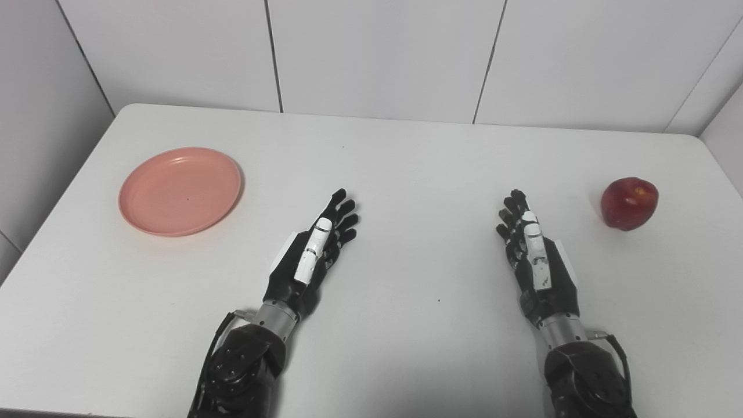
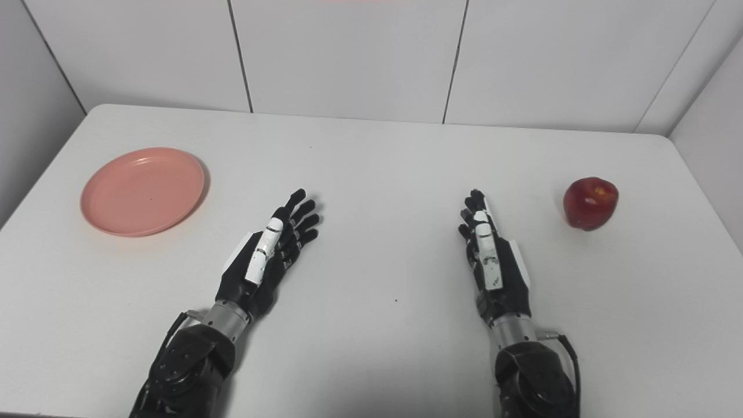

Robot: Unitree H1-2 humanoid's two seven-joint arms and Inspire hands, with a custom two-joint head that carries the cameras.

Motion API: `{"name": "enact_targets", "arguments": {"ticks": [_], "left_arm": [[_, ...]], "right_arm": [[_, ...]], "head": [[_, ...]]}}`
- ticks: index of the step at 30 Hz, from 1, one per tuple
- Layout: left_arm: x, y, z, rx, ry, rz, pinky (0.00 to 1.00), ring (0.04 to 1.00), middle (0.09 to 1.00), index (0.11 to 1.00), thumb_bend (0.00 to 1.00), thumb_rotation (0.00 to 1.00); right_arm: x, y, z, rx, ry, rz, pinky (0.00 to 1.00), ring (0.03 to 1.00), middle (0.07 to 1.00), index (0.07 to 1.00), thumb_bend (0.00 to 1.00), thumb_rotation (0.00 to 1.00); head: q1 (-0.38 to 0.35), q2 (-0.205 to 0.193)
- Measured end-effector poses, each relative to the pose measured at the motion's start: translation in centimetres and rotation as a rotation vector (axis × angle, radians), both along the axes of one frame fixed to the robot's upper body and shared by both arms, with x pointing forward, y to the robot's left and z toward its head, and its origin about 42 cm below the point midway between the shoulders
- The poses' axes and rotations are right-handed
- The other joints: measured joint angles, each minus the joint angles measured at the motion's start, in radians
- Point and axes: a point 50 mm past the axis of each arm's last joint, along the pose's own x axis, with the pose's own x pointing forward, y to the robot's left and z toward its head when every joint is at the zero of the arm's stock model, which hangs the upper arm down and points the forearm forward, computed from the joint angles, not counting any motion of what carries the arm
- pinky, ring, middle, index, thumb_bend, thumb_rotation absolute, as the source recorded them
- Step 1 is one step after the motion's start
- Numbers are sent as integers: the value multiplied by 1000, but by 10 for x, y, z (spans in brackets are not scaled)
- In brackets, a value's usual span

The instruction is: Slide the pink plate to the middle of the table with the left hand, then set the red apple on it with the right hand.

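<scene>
— Left eye view: what is seen on the tabletop (image 1: 406, 157)?
— A pink plate (image 1: 180, 190) far left, a red apple (image 1: 629, 203) far right; more right-hand wall is shown in the right eye view.
— And each robot hand?
— The left robot hand (image 1: 310, 255) and right robot hand (image 1: 534, 255) are held between them, fingers extended, nothing grasped.

Bare counter (image 1: 406, 174) lies between left hand (image 1: 310, 255) and pink plate (image 1: 180, 190) at ten o'clock; nothing blocks there.

A round pink plate (image 1: 180, 191), shallow with a low raised rim, lies flat and right side up near the left edge of the white table, toward its far left corner, with nothing on it. A red apple (image 1: 629, 203) with yellowish flecks near its top sits upright close to the right edge, well apart from the plate.
</scene>
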Motion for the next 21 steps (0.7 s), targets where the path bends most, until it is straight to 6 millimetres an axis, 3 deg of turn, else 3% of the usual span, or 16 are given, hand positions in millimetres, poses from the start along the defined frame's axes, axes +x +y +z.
{"name": "enact_targets", "arguments": {"ticks": [21], "left_arm": [[0,1,-1,-8,-3,-1,981,961,979,978,437,996]], "right_arm": [[0,1,0,1,0,1,1000,1000,1000,1000,258,1000]], "head": [[-2,0]]}}
